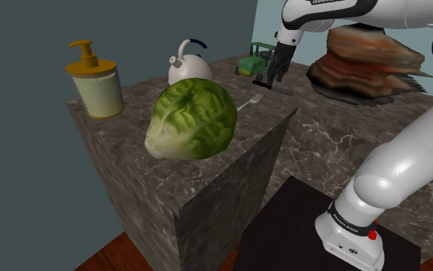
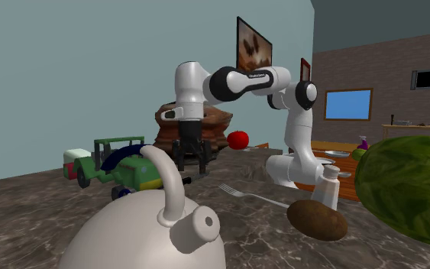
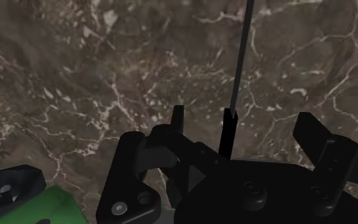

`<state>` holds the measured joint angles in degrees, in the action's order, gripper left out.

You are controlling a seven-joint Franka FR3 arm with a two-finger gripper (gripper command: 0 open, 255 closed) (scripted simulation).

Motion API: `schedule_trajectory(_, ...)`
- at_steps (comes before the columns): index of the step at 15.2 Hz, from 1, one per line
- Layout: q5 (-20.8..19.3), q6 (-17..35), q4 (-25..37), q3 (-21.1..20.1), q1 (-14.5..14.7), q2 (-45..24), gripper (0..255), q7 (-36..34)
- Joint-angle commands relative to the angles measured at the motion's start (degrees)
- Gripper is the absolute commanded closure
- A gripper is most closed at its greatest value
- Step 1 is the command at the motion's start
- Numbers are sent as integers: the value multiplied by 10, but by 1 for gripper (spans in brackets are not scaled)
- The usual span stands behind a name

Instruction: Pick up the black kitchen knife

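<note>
The black kitchen knife lies flat on the dark marble counter, its thin blade running away from the hand. My gripper is open and hangs low over it. The black handle sits between the two fingers, nearer one of them, and neither finger touches it. In the shoulder view the gripper points straight down at the back of the counter, with the knife showing as a dark sliver just under it. In the second exterior view the gripper stands just above the counter beside a green toy tractor.
A fork lies close to the knife. A head of lettuce, a white kettle and a soap dispenser stand on the same level counter top as the knife. A brown rock-like lump sits behind the arm. A potato and a red fruit rest on the counter.
</note>
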<state>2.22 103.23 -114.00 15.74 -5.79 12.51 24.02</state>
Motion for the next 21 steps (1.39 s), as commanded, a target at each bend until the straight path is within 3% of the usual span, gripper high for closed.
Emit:
schedule_trajectory(1,0,21,-21,1,-1,0,0,2)
schedule_trajectory(3,0,21,-21,1,-1,0,0,2)
schedule_trajectory(4,0,21,-21,1,0,0,255,2)
schedule_trajectory(13,0,21,-21,1,-1,0,255,2)
schedule_trajectory(21,0,-40,42,0,0,-2,255,-2)
